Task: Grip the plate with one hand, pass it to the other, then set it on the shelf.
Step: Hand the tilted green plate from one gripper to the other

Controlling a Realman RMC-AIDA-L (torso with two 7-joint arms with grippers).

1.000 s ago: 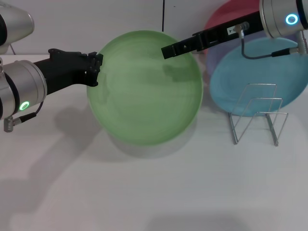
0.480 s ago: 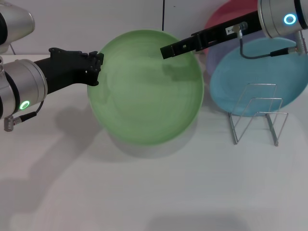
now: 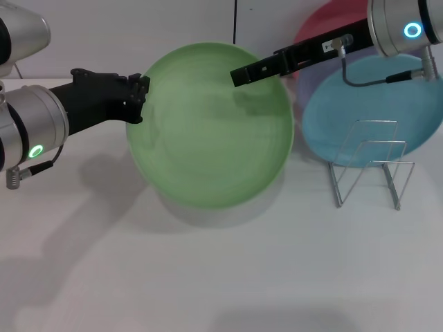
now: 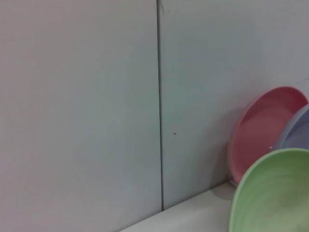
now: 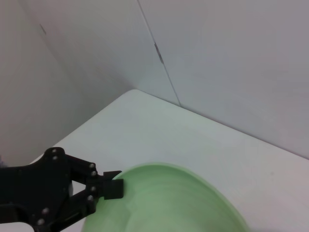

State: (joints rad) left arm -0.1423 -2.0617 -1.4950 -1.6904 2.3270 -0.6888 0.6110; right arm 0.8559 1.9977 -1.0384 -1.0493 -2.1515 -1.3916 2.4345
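Clamped on the left edge of the plate [image 3: 210,124], your left gripper [image 3: 138,97] holds it up off the table [image 3: 221,277], face tilted toward you, so the far edge is offered for the pass. Your right gripper [image 3: 239,75] reaches in over the plate's upper right rim; whether its fingers are apart or pinched, you cannot tell from the head view. Off to the right stands the shelf [image 3: 370,162], well apart from the plate, its front slots free, ready for the last step. In its rear slots stand a teal plate [image 3: 360,104], a lavender plate [image 3: 303,86] and a pink plate [image 3: 315,24] (mostly covered by the arm). Neither wrist view shows its own fingers; the right one catches the left gripper biting the rim.
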